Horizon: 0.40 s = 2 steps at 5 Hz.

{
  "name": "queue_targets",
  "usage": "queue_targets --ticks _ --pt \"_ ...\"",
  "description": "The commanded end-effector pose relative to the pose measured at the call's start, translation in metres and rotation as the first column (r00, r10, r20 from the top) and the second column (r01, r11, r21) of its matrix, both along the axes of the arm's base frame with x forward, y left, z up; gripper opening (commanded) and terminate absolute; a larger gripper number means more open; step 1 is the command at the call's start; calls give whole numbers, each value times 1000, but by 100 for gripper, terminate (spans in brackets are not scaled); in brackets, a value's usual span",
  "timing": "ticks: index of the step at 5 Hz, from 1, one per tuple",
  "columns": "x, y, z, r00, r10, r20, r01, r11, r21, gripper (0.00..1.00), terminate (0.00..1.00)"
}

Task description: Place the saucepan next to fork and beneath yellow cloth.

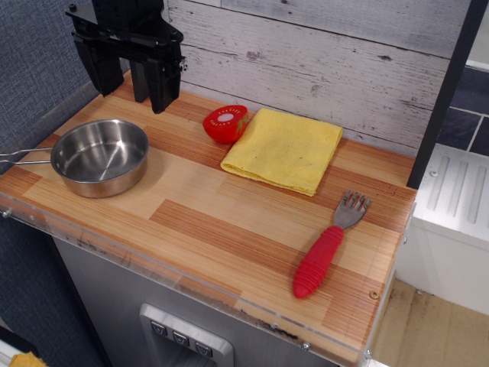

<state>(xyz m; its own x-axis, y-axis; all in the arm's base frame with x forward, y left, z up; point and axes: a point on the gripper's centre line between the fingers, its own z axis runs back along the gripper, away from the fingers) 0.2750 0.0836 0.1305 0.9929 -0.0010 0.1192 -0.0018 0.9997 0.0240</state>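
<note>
The shiny steel saucepan [100, 156] sits upright at the left end of the wooden counter, its wire handle [23, 157] pointing left past the edge. The yellow cloth [283, 149] lies flat at the back middle. The fork [327, 246], with grey tines and a red ribbed handle, lies at the front right, tines toward the back right. My black gripper [126, 80] hangs open and empty above the back left corner, just behind and above the saucepan, touching nothing.
A small red round object [225, 123] lies against the cloth's left edge. A grey plank wall runs behind the counter [221, 222]. A clear guard strip lines the front edge. A dark post [447, 92] stands at the right.
</note>
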Motion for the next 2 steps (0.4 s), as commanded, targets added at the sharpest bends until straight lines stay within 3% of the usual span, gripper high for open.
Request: queue_targets --ticks 1,2 --pt "0 0 0 1000 0 0 0 1000 0 100 0" --pt "-5 14 -15 1000 18 5 -18 1000 -4 100 0"
